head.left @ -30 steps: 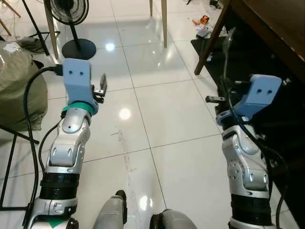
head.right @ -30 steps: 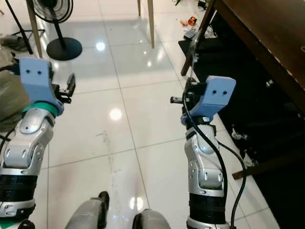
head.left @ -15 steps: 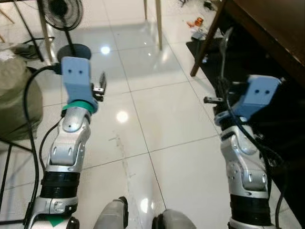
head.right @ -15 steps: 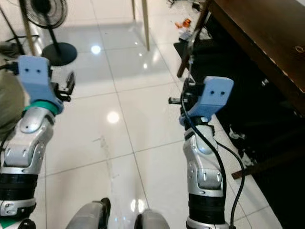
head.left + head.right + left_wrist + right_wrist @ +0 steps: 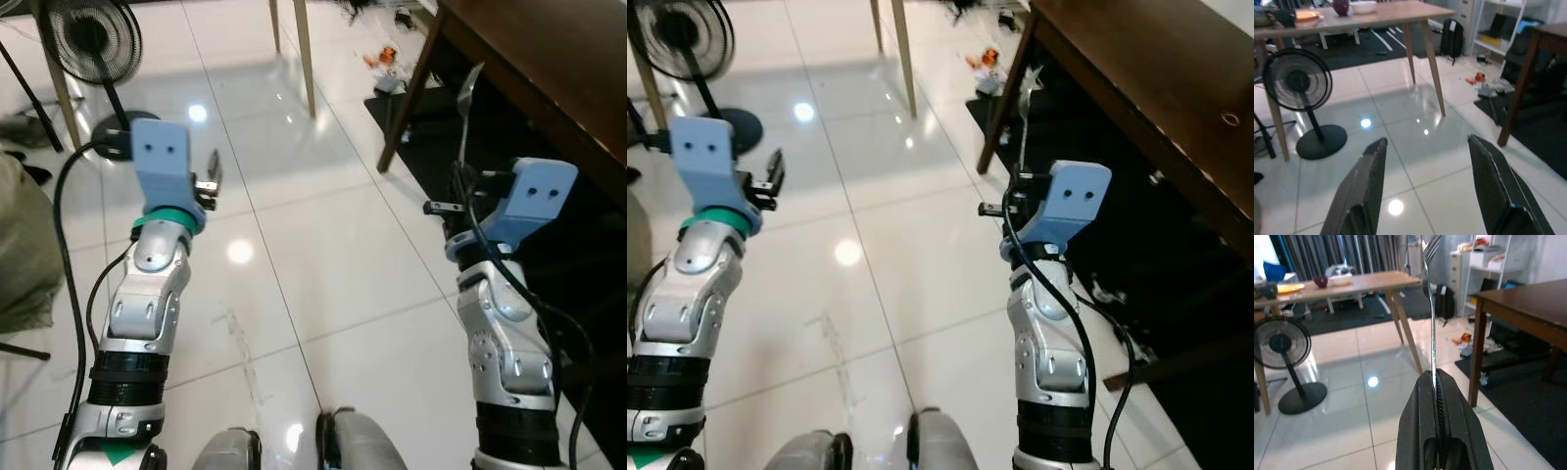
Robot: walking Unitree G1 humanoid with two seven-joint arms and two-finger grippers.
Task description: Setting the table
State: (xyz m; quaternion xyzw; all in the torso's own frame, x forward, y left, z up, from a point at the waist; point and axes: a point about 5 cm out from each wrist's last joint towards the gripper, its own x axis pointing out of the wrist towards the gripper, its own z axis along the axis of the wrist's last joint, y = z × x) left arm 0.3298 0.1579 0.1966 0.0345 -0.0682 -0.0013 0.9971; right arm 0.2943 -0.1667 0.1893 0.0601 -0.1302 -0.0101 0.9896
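My right gripper (image 5: 1435, 378) is shut on the handle of a silver fork (image 5: 1432, 308), which stands upright with its tines up (image 5: 468, 93). It is held at chest height above the tiled floor, just left of a dark wooden table (image 5: 1156, 78). My left gripper (image 5: 1425, 147) is open with nothing between its fingers (image 5: 1369, 176), raised over the floor at the left (image 5: 211, 171). A light wooden table (image 5: 1376, 12) farther off carries a white bowl (image 5: 1363, 6), a dark cup (image 5: 1341, 7) and a plate (image 5: 1305, 15).
A black standing fan (image 5: 88, 39) is at the far left, beside an olive bag (image 5: 20, 245). A black rug (image 5: 431, 108) lies under the dark table, whose leg (image 5: 409, 98) stands ahead. Small clutter (image 5: 387, 57) lies on the floor beyond. Glossy white tiles (image 5: 313, 225) stretch between the arms.
The whole picture has shifted as the camera moved: the dark table now shows larger at the right. Both arms keep their pose and the fork stays in the right gripper.
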